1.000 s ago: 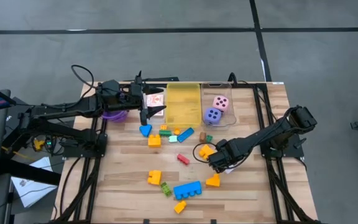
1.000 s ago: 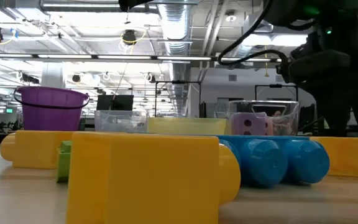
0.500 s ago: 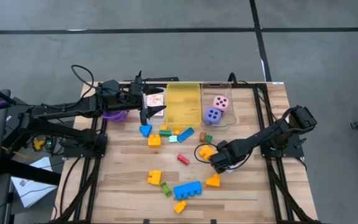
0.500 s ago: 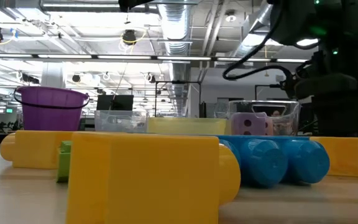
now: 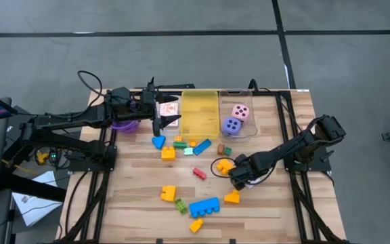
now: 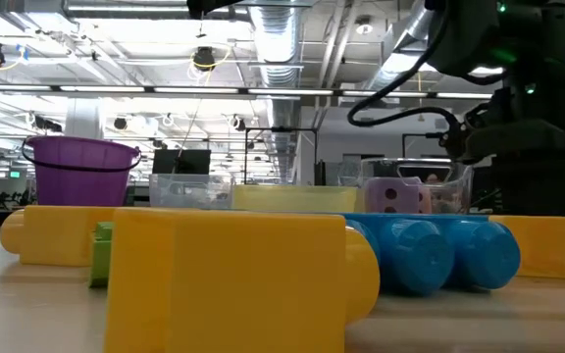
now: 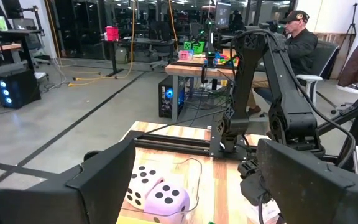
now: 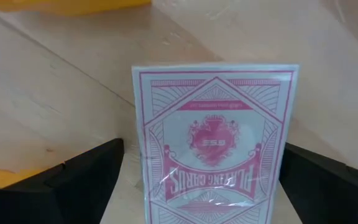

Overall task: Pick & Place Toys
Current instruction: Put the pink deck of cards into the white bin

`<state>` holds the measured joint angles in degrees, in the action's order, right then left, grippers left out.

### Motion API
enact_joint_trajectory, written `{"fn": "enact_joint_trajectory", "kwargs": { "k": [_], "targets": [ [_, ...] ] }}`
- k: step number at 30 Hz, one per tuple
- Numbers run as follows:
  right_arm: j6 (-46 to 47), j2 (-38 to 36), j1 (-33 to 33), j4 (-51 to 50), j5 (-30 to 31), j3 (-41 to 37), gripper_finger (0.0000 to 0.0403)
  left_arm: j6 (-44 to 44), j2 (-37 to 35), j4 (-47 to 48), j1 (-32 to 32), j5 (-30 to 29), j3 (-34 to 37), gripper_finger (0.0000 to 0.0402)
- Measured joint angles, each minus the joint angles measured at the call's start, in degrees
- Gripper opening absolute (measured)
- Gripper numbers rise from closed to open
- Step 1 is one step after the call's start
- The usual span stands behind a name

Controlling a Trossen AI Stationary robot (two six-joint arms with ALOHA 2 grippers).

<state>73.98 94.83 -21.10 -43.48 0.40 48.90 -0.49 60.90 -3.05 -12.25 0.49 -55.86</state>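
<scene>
Red-and-white cellophane-wrapped pack of playing cards (image 8: pixel 215 142) lies flat on the wooden tabletop (image 5: pixel 269 203), centred between the right claw's (image 5: pixel 239 180) wide-open fingers. Light, stiff, likely slippery; best pinched across its long edges. The left claw (image 5: pixel 160 116) hangs open over the bins.

Table (image 5: pixel 263 210) pale matt wood planks; playing cards (image 8: pixel 215 143) glossy film-wrapped; blocks (image 6: pixel 233 279) smooth plastic.

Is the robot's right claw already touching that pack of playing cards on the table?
Apart. The right wrist view shows the card pack lying between the open right gripper's dark fingers, with bare wood showing on each side.
</scene>
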Motion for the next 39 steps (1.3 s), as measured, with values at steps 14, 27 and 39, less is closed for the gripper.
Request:
{"fn": "enact_joint_trajectory", "kwargs": {
  "k": [14,27,39],
  "targets": [
    [-0.5,0.1,0.2,2.4,-0.3,0.0,0.04,0.0,0.0,0.0,0.0,0.0,0.0,0.0332],
    [0.9,0.1,0.4,1.0,-1.5,0.2,0.0377,0.1,0.0,0.0,0.0,0.0,0.0,0.0332],
    [1.1,0.1,0.4,0.7,-2.1,0.2,0.0309,0.0,0.0,0.0,0.0,0.0,0.0,0.0332]
  ]
}}
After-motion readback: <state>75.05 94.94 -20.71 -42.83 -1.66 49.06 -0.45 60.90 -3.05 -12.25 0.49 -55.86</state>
